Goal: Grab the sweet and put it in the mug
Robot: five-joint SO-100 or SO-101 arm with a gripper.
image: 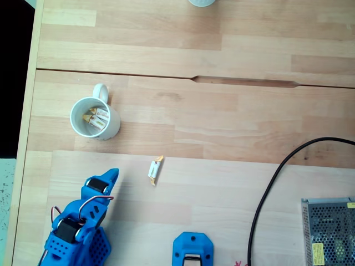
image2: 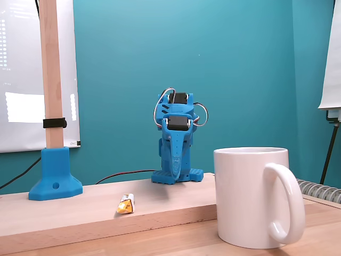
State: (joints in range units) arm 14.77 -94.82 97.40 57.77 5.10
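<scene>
While the wooden surface (image: pixel 222 183) lies wide under everything in a fixed view from above, the blue arm sits folded at its lower left, its hand (image: pixel 110 176) pointing up toward the mug and hanging over bare wood. That hand is clenched; the fingers read as one blue tip, and nothing shows between them. In a fixed view from the side, the arm stands upright on its base with the hand (image2: pixel 174 166) hanging down.

Next in size, the mug (image: pixel 94 117) stands upright, handle toward the top of the picture, with a few wrapped sweets already lying inside. It fills the near right in the side view (image2: pixel 250 194).

Smallest, the sweet (image: pixel 153 169) lies flat on the surface, below and right of the mug, apart from it and from the hand; it is also visible from the side (image2: pixel 126 205).

This looks like the reach step, the sweet not yet grabbed. Next, the hand would need to swing right, open over the sweet, and straddle its narrow body.
</scene>
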